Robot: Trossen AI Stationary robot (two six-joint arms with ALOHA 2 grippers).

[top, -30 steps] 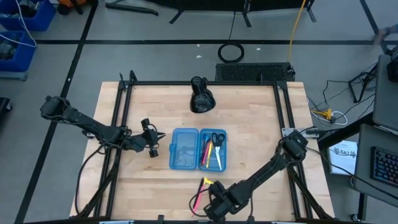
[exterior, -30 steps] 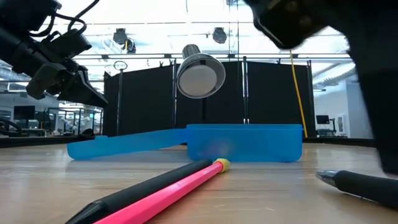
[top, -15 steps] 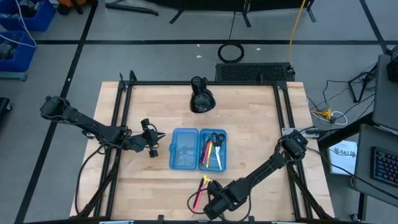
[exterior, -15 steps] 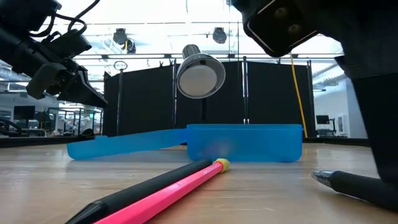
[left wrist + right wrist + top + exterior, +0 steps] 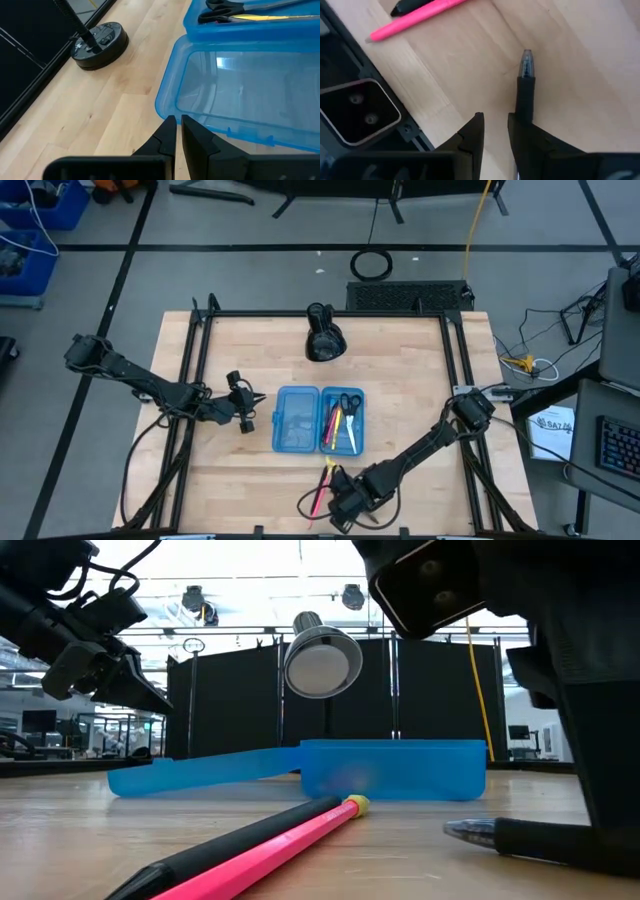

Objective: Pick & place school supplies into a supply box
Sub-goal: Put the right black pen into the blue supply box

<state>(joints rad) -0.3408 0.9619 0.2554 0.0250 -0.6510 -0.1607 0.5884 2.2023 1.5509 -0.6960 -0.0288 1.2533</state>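
Note:
The light-blue supply box point(image 5: 318, 420) lies open mid-table. Its right half point(image 5: 342, 420) holds scissors and several pens; its lid half point(image 5: 240, 85) is empty. A pink pen point(image 5: 420, 20) and a black one point(image 5: 200, 860) lie side by side on the wood near the front edge point(image 5: 320, 488). Another black pen point(image 5: 525, 85) lies by my right gripper point(image 5: 495, 125), which is low over the table at the front point(image 5: 338, 502), fingers a little apart with bare wood between them. My left gripper point(image 5: 178, 122) is shut and empty, above the table left of the lid point(image 5: 247, 402). My right gripper meets the black pen's barrel point(image 5: 524, 107) with one finger point(image 5: 522, 132), slanting down from the near side. That finger hides the place of contact. The pen runs forward from under it and lies on the table, tip point(image 5: 526, 55) pointing away from the fingers.
A black dome-shaped lamp point(image 5: 322, 340) stands behind the box at the far side. The camera housing point(image 5: 357, 110) sits at the table's front edge close to my right gripper. Bare wood lies to the right of the box.
My right gripper has gone toward the box, coming down low. The black pen beside it has slid along the table, its tip now nearer the pink pen.

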